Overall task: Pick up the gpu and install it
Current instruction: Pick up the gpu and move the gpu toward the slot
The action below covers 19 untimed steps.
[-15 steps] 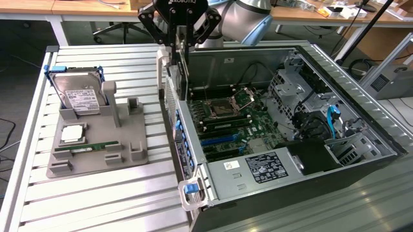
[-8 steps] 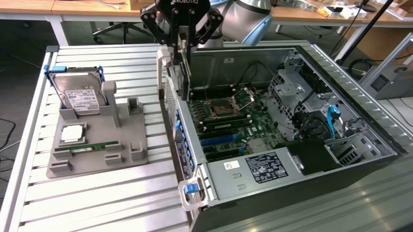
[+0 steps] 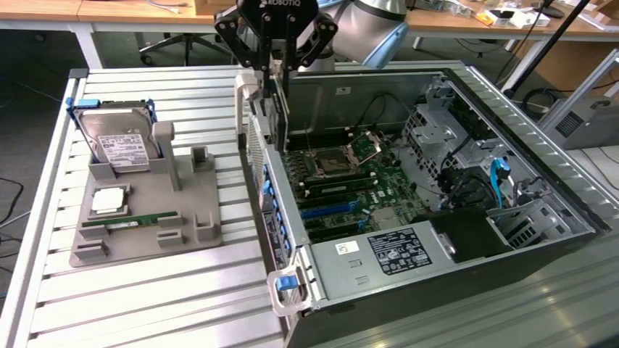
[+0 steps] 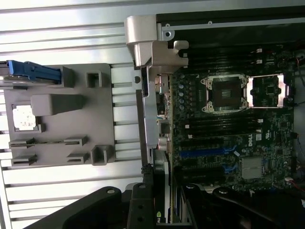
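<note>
My gripper (image 3: pixel 277 67) hangs over the rear wall of the open computer case (image 3: pixel 541 181), shut on the gpu (image 3: pixel 278 109). The gpu is held edge-on and upright, a thin dark board reaching down toward the case wall. In the wrist view the gpu (image 4: pixel 161 188) shows between my black fingers (image 4: pixel 139 207), silvery bracket foremost, and my gripper (image 4: pixel 164 212) sits above the case's rear edge. The motherboard (image 3: pixel 353 177) lies inside the case, and its blue expansion slot is well below the card's lower end.
A grey fixture tray (image 3: pixel 145 239) stands at the exterior view's left, holding a hard drive in a blue frame (image 3: pixel 116 141), a CPU (image 3: pixel 109 199) and a green RAM stick (image 3: pixel 130 220). The power supply (image 3: pixel 396 250) and drive cages (image 3: pixel 454 145) fill parts of the case.
</note>
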Available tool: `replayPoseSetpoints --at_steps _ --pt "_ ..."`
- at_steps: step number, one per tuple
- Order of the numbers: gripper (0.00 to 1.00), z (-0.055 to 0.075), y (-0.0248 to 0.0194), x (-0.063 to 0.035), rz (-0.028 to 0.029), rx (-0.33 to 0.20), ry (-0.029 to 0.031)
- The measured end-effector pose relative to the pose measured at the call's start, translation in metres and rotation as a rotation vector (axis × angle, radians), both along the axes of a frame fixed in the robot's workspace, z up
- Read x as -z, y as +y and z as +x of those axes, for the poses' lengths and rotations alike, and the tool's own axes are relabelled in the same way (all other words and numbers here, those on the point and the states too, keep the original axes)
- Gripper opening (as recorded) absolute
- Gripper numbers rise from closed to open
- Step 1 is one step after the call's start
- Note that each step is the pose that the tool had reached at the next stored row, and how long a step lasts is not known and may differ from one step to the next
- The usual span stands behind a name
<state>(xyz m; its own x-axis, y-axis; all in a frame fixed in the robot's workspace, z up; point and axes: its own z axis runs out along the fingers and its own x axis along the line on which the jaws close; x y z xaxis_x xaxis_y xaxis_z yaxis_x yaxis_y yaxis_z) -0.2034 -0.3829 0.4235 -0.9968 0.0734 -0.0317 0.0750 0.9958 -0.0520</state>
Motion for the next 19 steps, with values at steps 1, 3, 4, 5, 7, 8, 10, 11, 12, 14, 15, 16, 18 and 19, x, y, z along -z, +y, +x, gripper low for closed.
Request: replayPoseSetpoints --at_steps 1,3,4,5,7,8,10,11,12,14,15,16,18,19 --pt "0.27 0.0004 0.0 0.0001 0.0 0.0 0.0" --pt "0.27 0.0013 0.0 0.0001 -0.0001 0.0 0.0001" --pt "0.27 0.0018 -0.0001 0.0002 0.0 0.0 0.0" --pt "0.27 0.0022 -0.0001 0.0003 0.0 0.0 0.0" --pt "0.27 0.003 -0.0001 0.0004 0.0 0.0 0.0" --pt "0.27 0.0034 -0.0001 0.0005 0.0 0.0 0.0" --pt "0.27 0.0044 -0.0002 0.0006 0.0 0.0 0.0" --pt "0.27 0.0048 -0.0003 0.0006 -0.0001 0.0 0.0" --pt "0.27 0.0053 -0.0003 0.0007 0.0 0.0 0.0001" --pt "0.27 0.0063 -0.0004 0.0009 0.0 0.0 0.0" --pt "0.27 0.0067 -0.0004 0.0009 -0.0001 0.0 0.0001" --pt "0.27 0.007 -0.0005 0.001 0.0 0.0 0.0" --pt "0.27 0.0077 -0.0006 0.0011 0.0 0.0 0.0" --pt "0.27 0.008 -0.0006 0.0012 0.0 0.0 0.0"
